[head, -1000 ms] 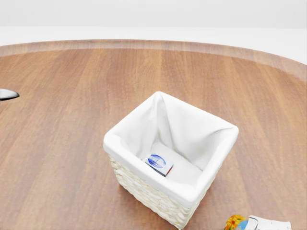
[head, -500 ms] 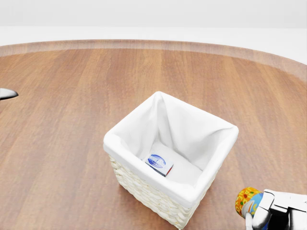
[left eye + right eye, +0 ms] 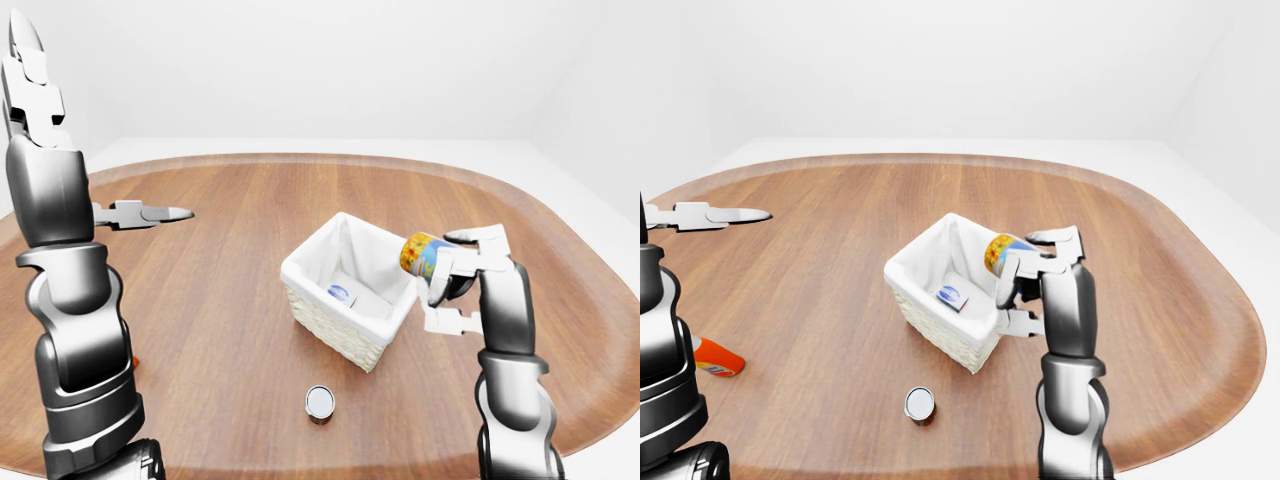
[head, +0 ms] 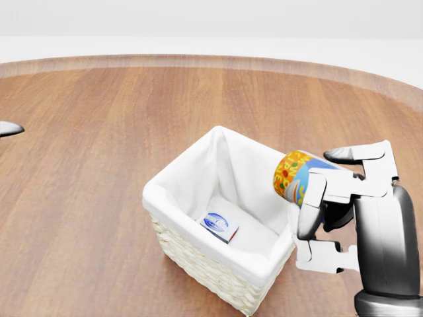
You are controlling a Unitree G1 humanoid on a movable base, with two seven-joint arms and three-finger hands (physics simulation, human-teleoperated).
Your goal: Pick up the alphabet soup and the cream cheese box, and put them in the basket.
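R hand (image 4: 330, 205) grips alphabet soup (image 4: 294, 175) tilted, at basket (image 4: 198, 264) right rim, cream cheese box (image 4: 219, 226) already inside on liner, mid-table (image 3: 230, 330); L hand (image 3: 140, 213) fingers straight, holding nothing.

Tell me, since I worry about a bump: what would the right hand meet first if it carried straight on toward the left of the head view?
Probably the basket: the right hand, shut on the alphabet soup, is beside its right rim. Depth is unclear, so it may pass over it.
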